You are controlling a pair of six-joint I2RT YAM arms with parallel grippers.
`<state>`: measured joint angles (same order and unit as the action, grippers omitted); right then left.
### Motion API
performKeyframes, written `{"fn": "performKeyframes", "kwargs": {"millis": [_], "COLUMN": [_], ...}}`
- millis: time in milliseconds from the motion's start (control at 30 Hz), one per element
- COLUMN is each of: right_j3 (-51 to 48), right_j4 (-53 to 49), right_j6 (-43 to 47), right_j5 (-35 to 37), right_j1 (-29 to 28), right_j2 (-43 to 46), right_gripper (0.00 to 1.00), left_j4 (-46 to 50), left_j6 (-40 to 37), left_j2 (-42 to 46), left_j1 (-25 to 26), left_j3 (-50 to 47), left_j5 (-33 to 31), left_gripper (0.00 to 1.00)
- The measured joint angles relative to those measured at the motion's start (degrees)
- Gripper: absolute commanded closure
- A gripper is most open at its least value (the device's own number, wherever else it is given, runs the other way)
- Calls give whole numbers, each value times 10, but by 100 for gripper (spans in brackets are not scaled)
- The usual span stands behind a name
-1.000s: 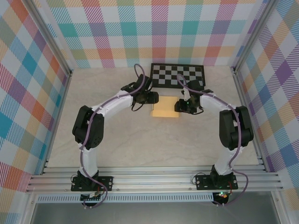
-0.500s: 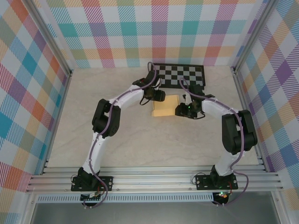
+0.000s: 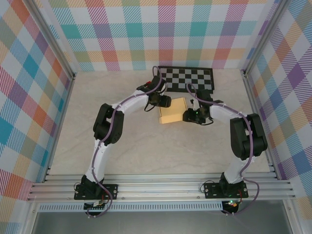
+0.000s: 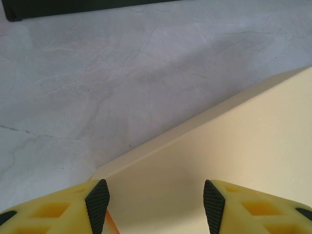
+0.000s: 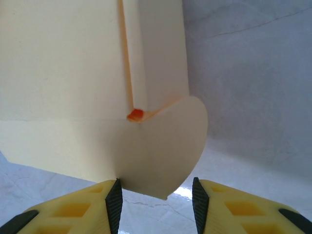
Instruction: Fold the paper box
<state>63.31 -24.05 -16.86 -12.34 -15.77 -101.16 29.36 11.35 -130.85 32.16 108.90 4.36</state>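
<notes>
The paper box is pale yellow card and lies flat on the table in front of the checkerboard mat. My left gripper is at its far left corner. In the left wrist view a broad panel of the box lies beyond the open left gripper, with nothing pinched. My right gripper is at the box's right side. In the right wrist view a rounded flap points down between the open right gripper pads; the left pad is close to the flap's edge. An orange corner shows at the fold.
A black-and-white checkerboard mat lies just behind the box; its dark edge runs along the top of the left wrist view. Plaid walls close in the marbled table at the back and sides. An aluminium rail runs along the front.
My left arm has lowered its gripper at the box's far left corner. The right gripper has shifted slightly along the box's right edge.
</notes>
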Motion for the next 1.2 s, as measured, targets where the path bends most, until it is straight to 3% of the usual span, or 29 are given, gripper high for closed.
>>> {"fn": "performKeyframes", "kwargs": {"millis": [267, 400, 633, 900, 1200], "right_j3": [13, 61, 219, 351, 354], "right_j4": [-34, -33, 7, 22, 22], "right_j6": [47, 90, 152, 162, 134], "right_j5": [35, 45, 6, -42, -73], "right_j1": [11, 23, 46, 47, 37], "right_j2": [34, 41, -59, -220, -262], "right_gripper": [50, 50, 51, 51, 53], "left_j4": [39, 65, 68, 19, -71], "left_j6": [10, -1, 19, 118, 155], "left_j2": [12, -1, -5, 120, 117], "left_j1": [2, 3, 3, -5, -10], "left_j3": [5, 58, 79, -116, -162], "left_j5": [-8, -10, -16, -15, 26], "left_gripper": [39, 40, 38, 34, 33]}}
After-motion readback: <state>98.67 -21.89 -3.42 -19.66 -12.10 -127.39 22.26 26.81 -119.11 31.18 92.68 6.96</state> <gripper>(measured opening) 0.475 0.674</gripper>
